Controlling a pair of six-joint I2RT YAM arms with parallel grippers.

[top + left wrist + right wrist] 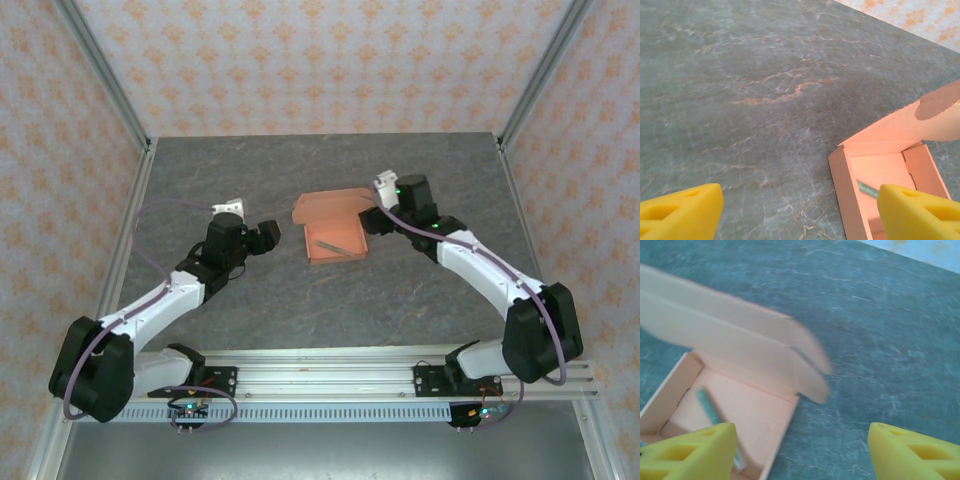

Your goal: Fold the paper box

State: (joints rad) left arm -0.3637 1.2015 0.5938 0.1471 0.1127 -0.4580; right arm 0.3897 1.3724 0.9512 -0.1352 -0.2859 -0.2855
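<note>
Near the table's [300, 300] centre sits the paper box [335, 228], lid flap raised toward 12 o'clock, a thin green strip [337, 246] inside. At its 9 o'clock the left gripper [268, 235] stands with jaws spread, empty. At 3 o'clock the right gripper [375, 215] is likewise spread, grasping nothing.

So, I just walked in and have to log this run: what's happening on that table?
Two robot arms are folding a salmon paper box in the middle of the table. It is already a shallow tray with its lid flap raised, and a small greenish strip lies inside. The left tool and the right tool sit on either side of it, both open, neither gripping the card.
</note>
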